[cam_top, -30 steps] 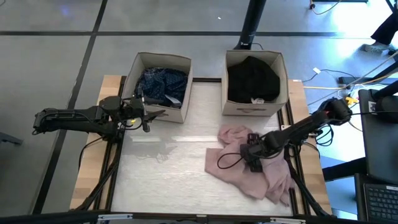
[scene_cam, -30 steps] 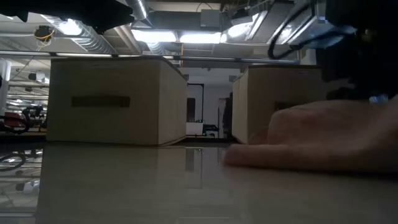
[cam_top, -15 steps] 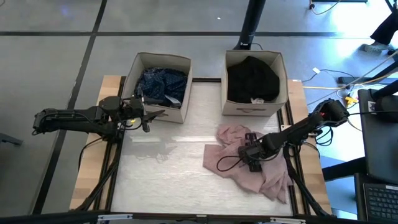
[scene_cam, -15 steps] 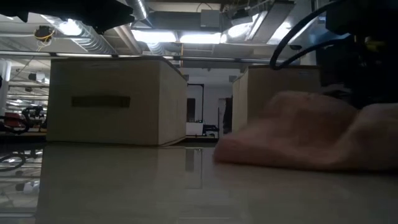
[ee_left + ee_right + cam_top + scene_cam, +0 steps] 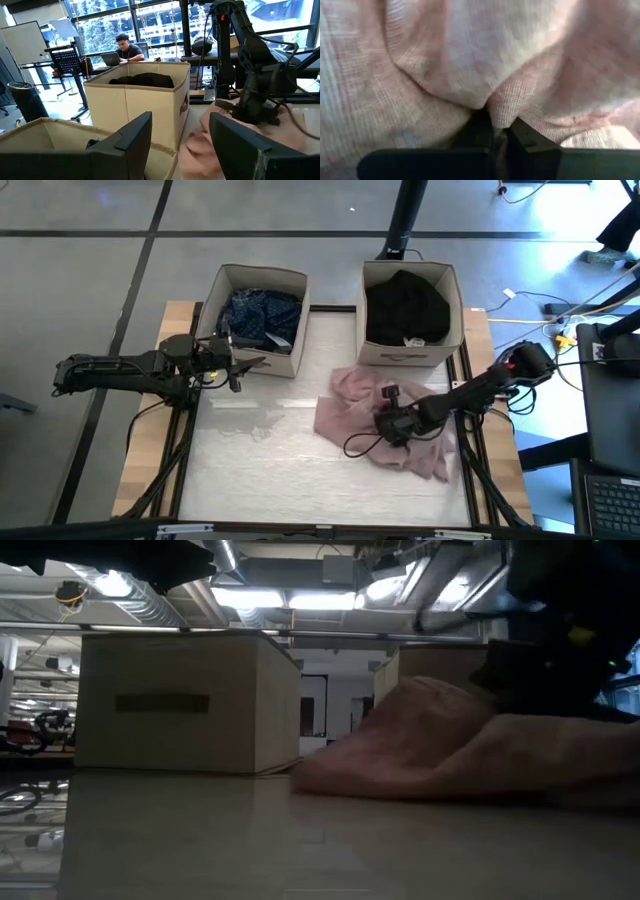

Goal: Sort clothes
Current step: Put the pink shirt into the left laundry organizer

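My right gripper (image 5: 388, 423) sits low on the pale pink shirt (image 5: 345, 412), fingers pinched together on a fold of its cloth, just in front of the right box (image 5: 409, 352), which holds the black garment (image 5: 405, 305). The shirt's rim nearly touches that box's front wall. Bare table (image 5: 260, 470) spreads beside the shirt toward the left box (image 5: 262, 365), where the navy dotted garment (image 5: 260, 315) lies. My left gripper (image 5: 243, 364) hovers at that box's front corner, fingers apart.
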